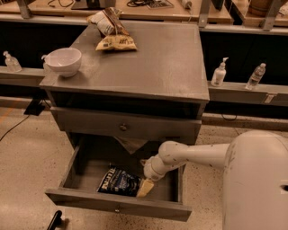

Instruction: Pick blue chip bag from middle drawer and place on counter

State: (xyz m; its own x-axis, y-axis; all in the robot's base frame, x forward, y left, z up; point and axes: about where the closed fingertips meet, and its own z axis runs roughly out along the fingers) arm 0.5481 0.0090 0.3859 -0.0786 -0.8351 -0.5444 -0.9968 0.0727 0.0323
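- Blue chip bag [119, 180] lies flat on the floor of the middle drawer [117, 204], towards its front and a little right of centre, with its white lettering facing up.
- The middle drawer stands wide open at the bottom of the grey cabinet, and its plain front with a small knob is nearest the camera.
- The hand [145, 188] is down inside the drawer at the bag's right edge, its tan tip touching or just beside the bag's lower right corner.
- Whether the hand is apart or together cannot be told from this view, and nothing shows it clamped on the bag.
- The white arm [189, 155] reaches in from the right, over the drawer's right wall, and bends down at the wrist towards the bag.
- The robot's rounded white body [258, 179] fills the lower right corner.
- The upper drawer [123, 127], with a round knob, is closed just above the open one.
- A tan, paper-like flap [130, 143] hangs below the upper drawer at the back of the opening.
- The grey bench [166, 67], the cabinet's flat scuffed top, carries a white bowl [63, 60] near its left edge.
- A tan-yellow bag [116, 43] lies near the grey bench's far edge, with a white-and-brown bag [105, 20] just behind it.
- A white pump bottle [219, 72] and a clear bottle [255, 76] stand on a ledge to the right of the cabinet.
- A small bottle [11, 62] stands on the ledge to the left.
- A wooden bench [180, 9] with cables on it runs along the back.
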